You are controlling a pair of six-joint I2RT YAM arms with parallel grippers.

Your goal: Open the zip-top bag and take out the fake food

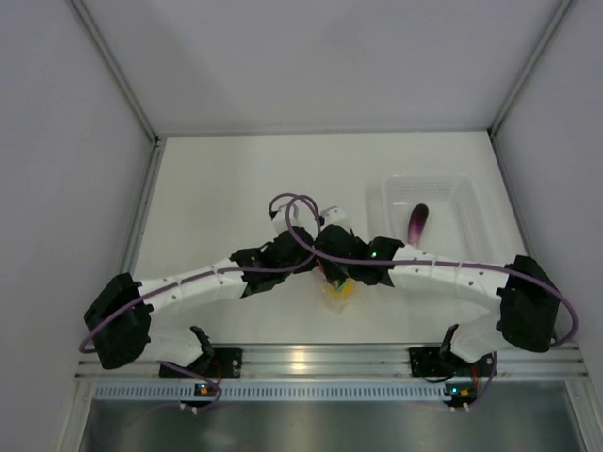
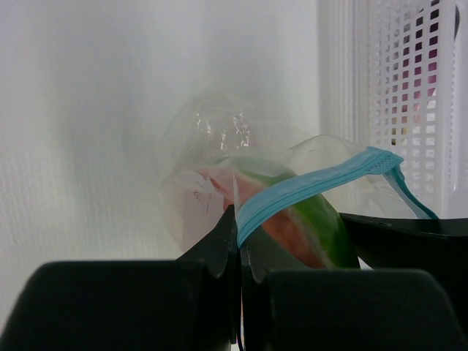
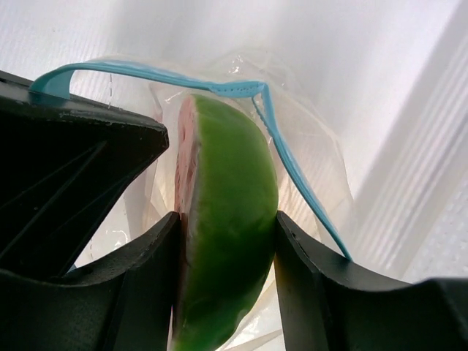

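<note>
The zip-top bag point(image 1: 337, 292) hangs at the table's middle front between both grippers, its mouth open. My left gripper point(image 2: 240, 241) is shut on the bag's teal zip strip point(image 2: 307, 186). My right gripper point(image 3: 227, 245) reaches into the bag point(image 3: 311, 146) and is shut on a red wedge with a green rind point(image 3: 230, 183), also seen in the left wrist view point(image 2: 311, 227). Something yellow point(image 1: 346, 289) shows low in the bag. The purple eggplant piece point(image 1: 417, 222) lies in the clear tub point(image 1: 466, 193). From above, the two grippers' tips are hidden under the wrists.
The clear rigid tub stands right of centre, just beyond the right arm point(image 1: 452, 273). The left arm point(image 1: 188, 287) stretches in from the left. A white gridded surface point(image 2: 409, 80) stands close on the right in the left wrist view. Walls enclose the table.
</note>
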